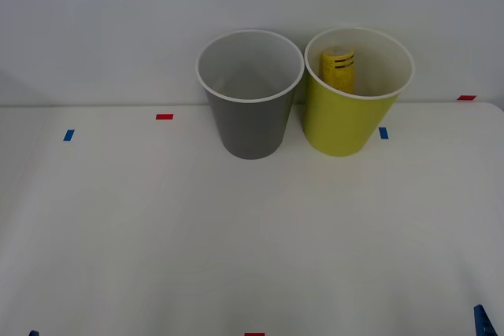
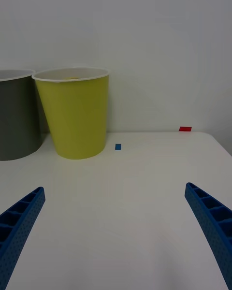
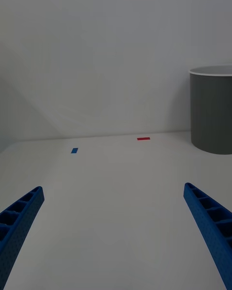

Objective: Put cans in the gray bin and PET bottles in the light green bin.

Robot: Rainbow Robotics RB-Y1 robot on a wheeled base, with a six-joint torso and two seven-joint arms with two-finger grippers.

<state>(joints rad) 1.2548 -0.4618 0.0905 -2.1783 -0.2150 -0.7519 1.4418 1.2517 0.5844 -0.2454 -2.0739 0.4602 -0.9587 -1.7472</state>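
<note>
The gray bin [image 1: 250,108] stands upright at the back middle of the white table, and the part of its pale inside that I see holds nothing. Touching its right side is the light green bin [image 1: 346,120]. A yellow PET bottle [image 1: 337,71] with black stripes stands inside it. Cans are out of view. My right gripper [image 2: 114,188] hovers open and empty over the table's near right, facing the light green bin [image 2: 77,113] and the gray bin [image 2: 17,116]. My left gripper [image 3: 112,187] is open and empty at the near left, with the gray bin [image 3: 212,111] ahead.
Small tape marks lie on the table: red [image 1: 164,116] and blue [image 1: 68,134] at the left, blue [image 1: 383,132] and red [image 1: 466,97] at the right, red [image 1: 253,334] at the front edge. A plain wall rises just behind the bins.
</note>
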